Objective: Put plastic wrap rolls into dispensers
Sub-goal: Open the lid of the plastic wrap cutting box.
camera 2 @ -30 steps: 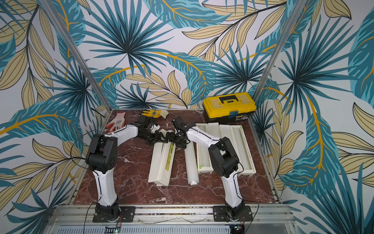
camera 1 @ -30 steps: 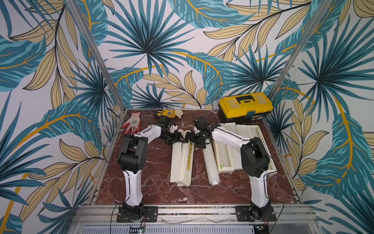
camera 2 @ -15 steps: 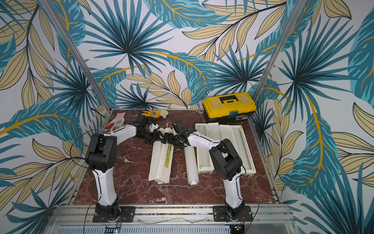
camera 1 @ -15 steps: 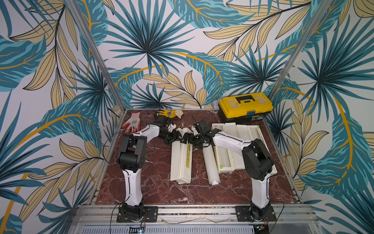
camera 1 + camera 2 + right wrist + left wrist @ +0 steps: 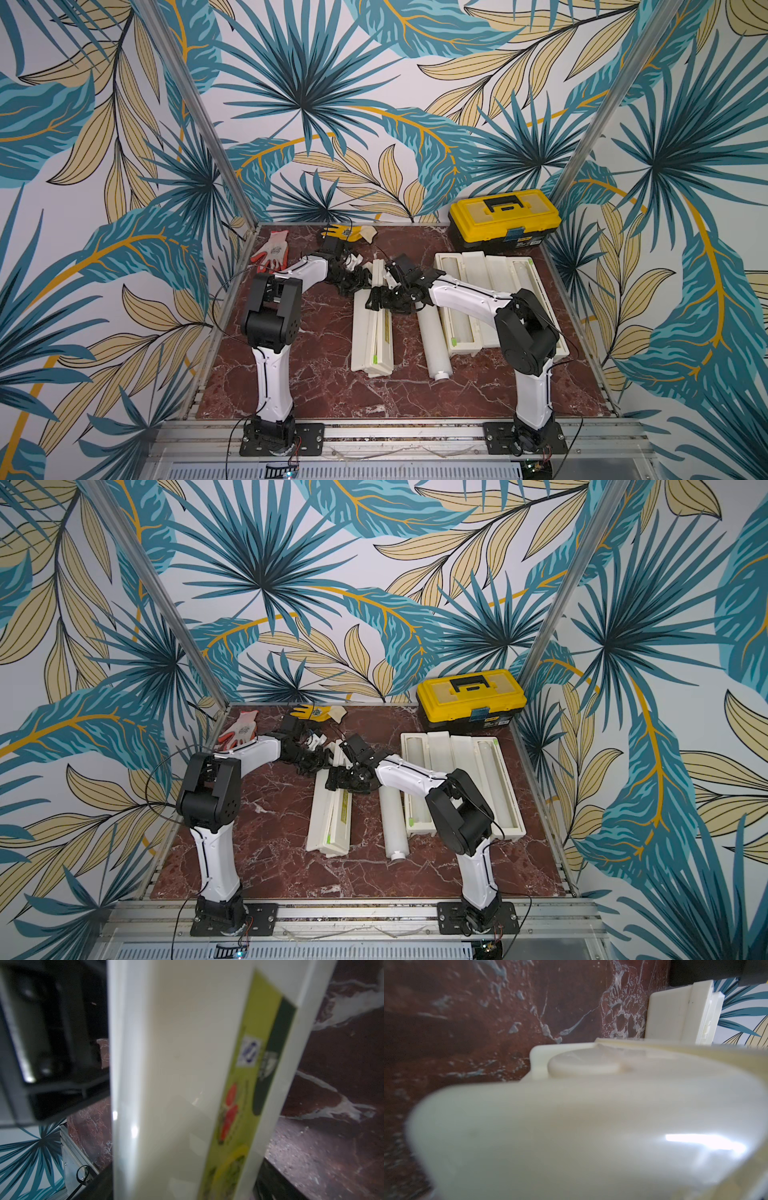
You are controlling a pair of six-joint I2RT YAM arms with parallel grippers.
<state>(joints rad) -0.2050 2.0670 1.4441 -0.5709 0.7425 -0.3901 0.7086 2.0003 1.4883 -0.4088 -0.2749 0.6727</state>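
A red-brown marble tabletop carries everything. At its far right corner stands a yellow-and-black plastic toolbox. Just in front of it, two long cream-white rectangular plastic dispensers lie open side by side, each with a translucent-white roll in its tray. The right arm's white forearm and black elbow cross over them and hide part.

A third cream-white dispenser with a yellow label strip lies mid-table. Between it and the open pair lies a loose translucent-white plastic wrap roll, its far end under the right arm. An orange-and-white glove and a yellow glove lie along the far edge.

The left gripper and right gripper crowd the third dispenser's far end. Whether either one clamps it cannot be told.
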